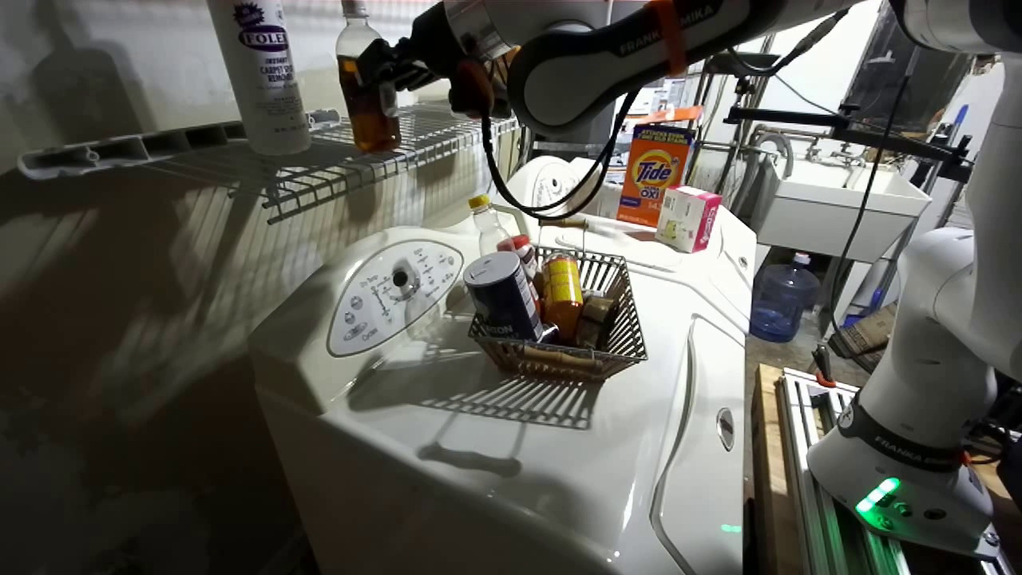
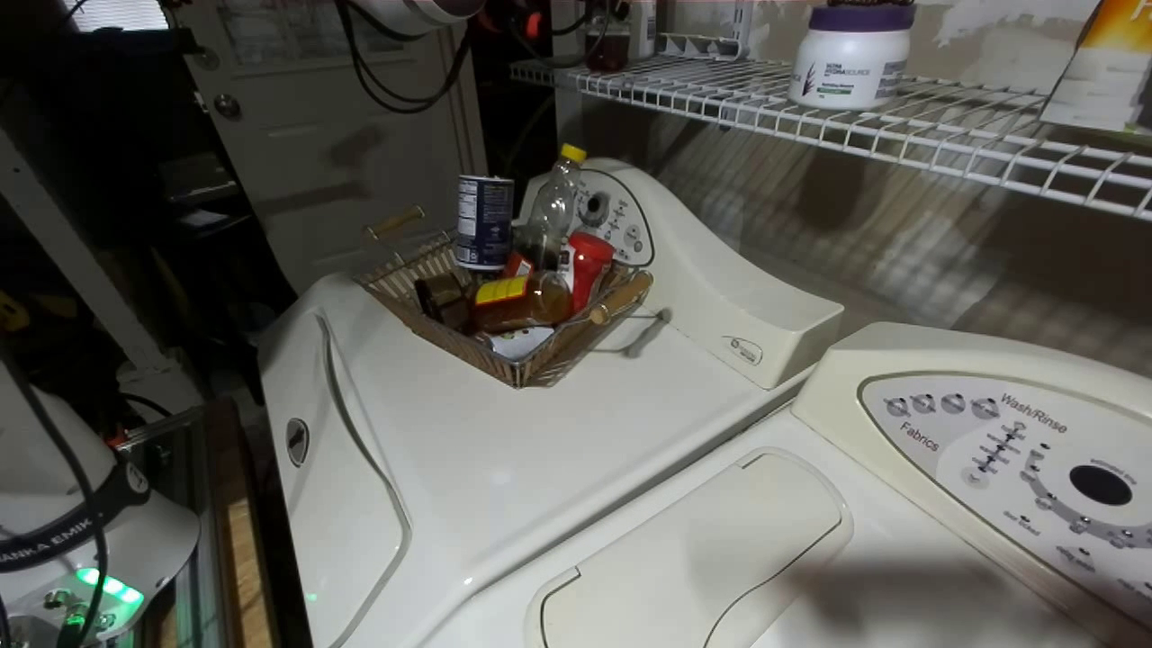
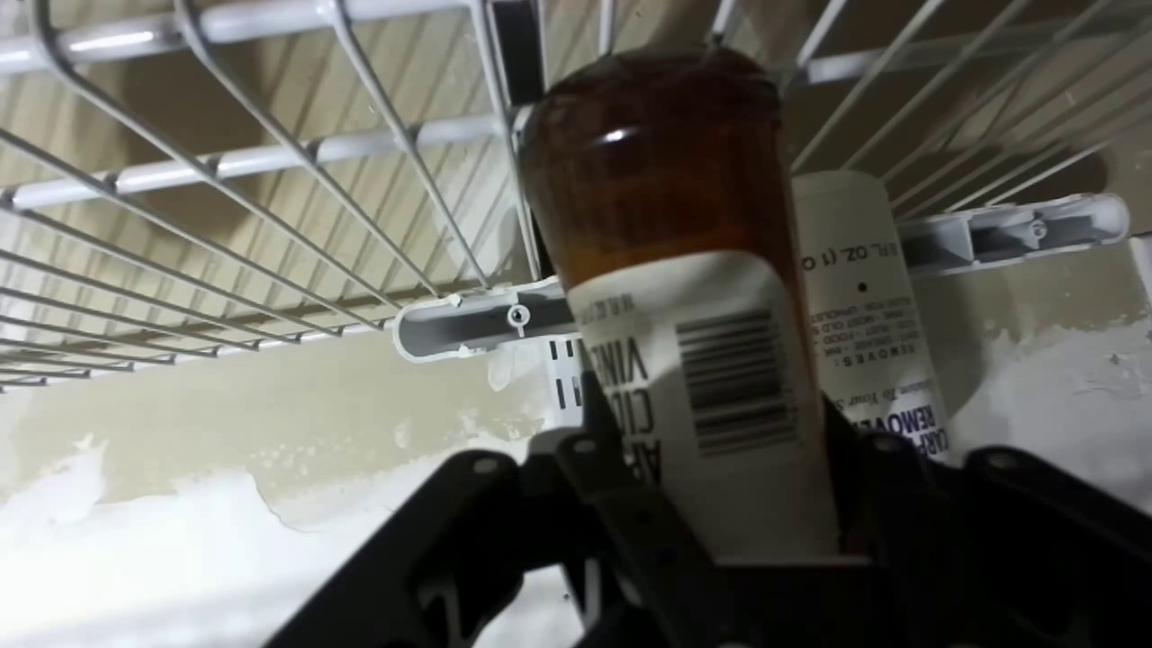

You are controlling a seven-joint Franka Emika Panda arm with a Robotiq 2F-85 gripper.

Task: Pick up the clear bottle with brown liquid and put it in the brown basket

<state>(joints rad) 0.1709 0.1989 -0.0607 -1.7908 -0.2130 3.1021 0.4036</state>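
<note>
The clear apple cider vinegar bottle, its label only partly readable, is upright at the wire shelf, lying directly between the fingers of the gripper. The next move turns on that crossing: the bottle's long axis runs up and down, while the gripper meets it side-on and nearly level, around its upper half. In the wrist view a black finger lies along each flank with no gap that I can make out, so I judge the bottle to be pinched (whether its base touches the wires or hangs just over them, I cannot tell). The white Folex bottle is near it, so drawing it away from the wall seems safer than sweeping sideways. Lower down, on the dryer, sits the brown basket, holding a dark blue canister and a yellow-capped bottle among other things; finding room there may be tight. The Panda arm stretches high across the dryer, its forearm sloping down toward the shelf and its wrist above the basket's level.
</note>
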